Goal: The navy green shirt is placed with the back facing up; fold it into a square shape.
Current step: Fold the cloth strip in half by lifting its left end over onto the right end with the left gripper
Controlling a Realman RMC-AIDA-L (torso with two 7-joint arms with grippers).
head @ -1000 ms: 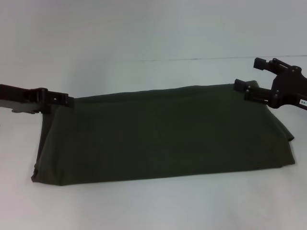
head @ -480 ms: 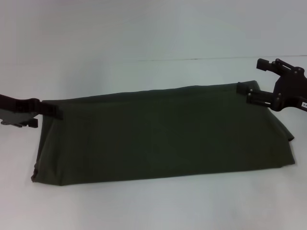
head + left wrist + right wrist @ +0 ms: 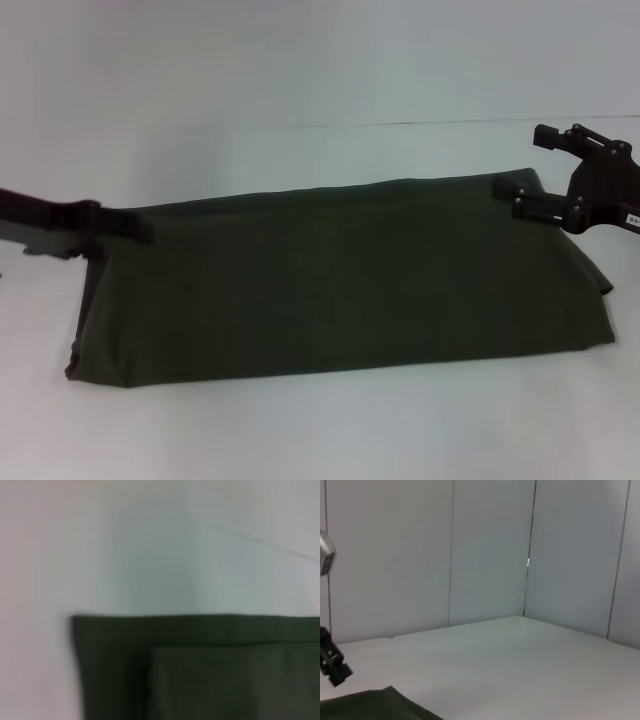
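On the white table [image 3: 300,90] lies one navy green shirt [image 3: 340,285], folded into a long band. Its long side runs from the robot's left to its right, with the right end a bit farther away. It is dark olive green, plain and smooth, with no letters showing. In the left wrist view a second layer seems to lie on top of it. Two grippers are here. The left gripper [image 3: 135,226] sits at the far left corner, the right gripper [image 3: 520,198] at the far right corner. I cannot tell if either one is pinching the cloth.
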